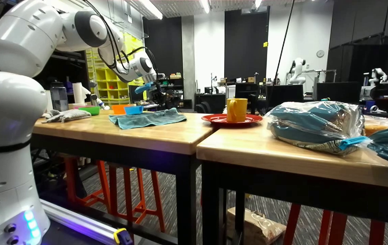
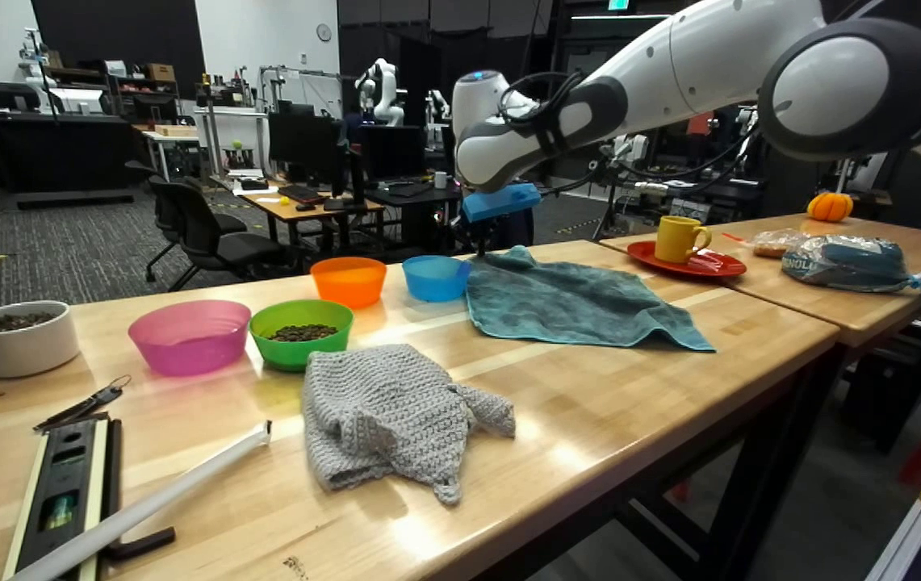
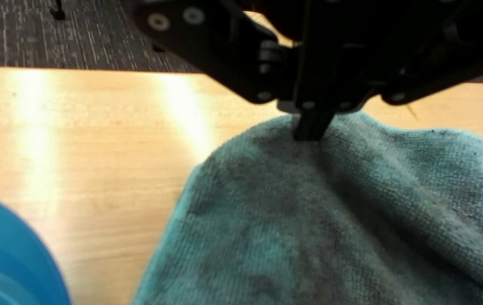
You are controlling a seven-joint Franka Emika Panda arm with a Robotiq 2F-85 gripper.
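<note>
Rumpled teal towel (image 3: pixel 266 220) lies at the tips of a closed gripper (image 3: pixel 309 136)

A wooden table (image 2: pixel 589 403) bears the towel, flat in places and rucked in others. In an exterior view its longer run slants from the upper left, near a blue bowl (image 2: pixel 433 280), to a pointed corner at lower right, aimed toward the table's near edge. In the wrist view, a rounded edge arcs beneath the fingertips, and from there the cloth fans out toward the bottom and right of the frame, with the blue bowl off to the left and a strip of wood between. The gripper's fingers are pressed together and overlap that edge; whether a pinch of fabric is caught between them cannot be told. The towel is teal clouded with dull gray, its border a brighter turquoise, and a dark crease runs from beside the fingertips to lower right. A raised peak shows in both exterior views, where a red plate (image 2: pixel 724 266) carrying a yellow mug (image 2: pixel 675 240) stands to the towel's right.
</note>
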